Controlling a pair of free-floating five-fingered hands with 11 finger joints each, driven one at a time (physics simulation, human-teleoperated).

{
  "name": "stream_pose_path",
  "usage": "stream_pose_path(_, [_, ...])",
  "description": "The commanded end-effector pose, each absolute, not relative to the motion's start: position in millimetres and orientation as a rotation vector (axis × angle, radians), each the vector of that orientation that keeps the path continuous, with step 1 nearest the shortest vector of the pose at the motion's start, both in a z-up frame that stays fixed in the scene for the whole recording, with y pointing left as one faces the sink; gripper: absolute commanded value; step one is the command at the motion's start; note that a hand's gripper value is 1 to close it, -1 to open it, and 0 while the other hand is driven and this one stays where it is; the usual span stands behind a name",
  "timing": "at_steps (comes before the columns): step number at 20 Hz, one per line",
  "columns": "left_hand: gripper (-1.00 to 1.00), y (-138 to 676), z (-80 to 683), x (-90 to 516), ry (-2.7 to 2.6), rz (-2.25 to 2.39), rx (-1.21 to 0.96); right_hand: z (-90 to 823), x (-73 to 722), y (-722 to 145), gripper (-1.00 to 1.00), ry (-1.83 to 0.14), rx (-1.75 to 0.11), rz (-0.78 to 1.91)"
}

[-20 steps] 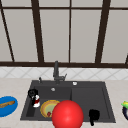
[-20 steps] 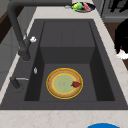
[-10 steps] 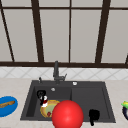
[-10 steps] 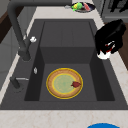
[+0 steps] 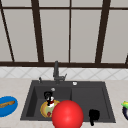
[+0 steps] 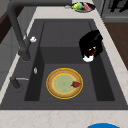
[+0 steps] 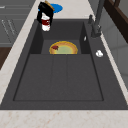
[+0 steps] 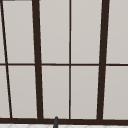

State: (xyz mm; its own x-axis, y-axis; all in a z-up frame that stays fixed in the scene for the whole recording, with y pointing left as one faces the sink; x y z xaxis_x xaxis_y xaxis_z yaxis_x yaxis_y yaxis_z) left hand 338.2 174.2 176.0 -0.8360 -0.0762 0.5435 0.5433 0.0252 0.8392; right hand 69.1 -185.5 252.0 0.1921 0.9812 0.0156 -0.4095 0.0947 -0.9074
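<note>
Nearest the front camera, a red ball (image 5: 67, 115) sat large before the sink (image 5: 87, 97). Just to its right the right hand (image 5: 93, 115) hung idle at the sink's front rim; I could not tell how it was set.

Further in, the left hand (image 5: 48, 95) hovered above the left basin, near its front wall, with a small white-and-red thing (image 6: 87, 57) just beneath it. Whether the hand was pinching that thing or merely sat over it could not be told from these views. Below and apart from it, a yellow-rimmed plate (image 6: 64, 83) lay flat on the basin floor, a red scrap (image 6: 76, 84) on the side nearer the hand.

Judging by that, the hand stood off-centre from the plate, toward the front wall. Any descent would do best slow and level, drawn in toward the plate's middle and clear of the wall and the divider.

At the counter ends lay a blue dish (image 5: 8, 107) on the left and a bowl (image 5: 125, 108) on the right. Behind the basin rose the faucet (image 5: 56, 71), and beyond it the window (image 8: 37, 62).
</note>
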Motion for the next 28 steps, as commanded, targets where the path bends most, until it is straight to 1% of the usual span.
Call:
stream_pose_path(1, [1.00, 165.1, 146.2, 367.9, -1.925, -1.852, -0.456, 252.0, 69.1, -185.5, 0.00, -0.788, -0.934, 1.208])
stream_pose_path(8, [1.00, 177.1, 92.6, 413.1, -1.920, -1.884, -0.433, 252.0, 69.1, -185.5, 0.00, -0.788, -0.934, 1.208])
stream_pose_path(14, [1.00, 178.5, 42.1, 421.8, -1.867, -1.892, -0.481, 252.0, 69.1, -185.5, 0.00, -0.788, -0.934, 1.208])
stream_pose_path(18, [1.00, 176.8, 22.0, 437.0, -1.895, -1.867, -0.387, 252.0, 69.1, -185.5, 0.00, -0.788, -0.934, 1.208])
stream_pose_path(28, [1.00, 174.6, -32.8, 459.0, -1.895, -1.902, -0.397, 252.0, 69.1, -185.5, 0.00, -0.788, -0.934, 1.208])
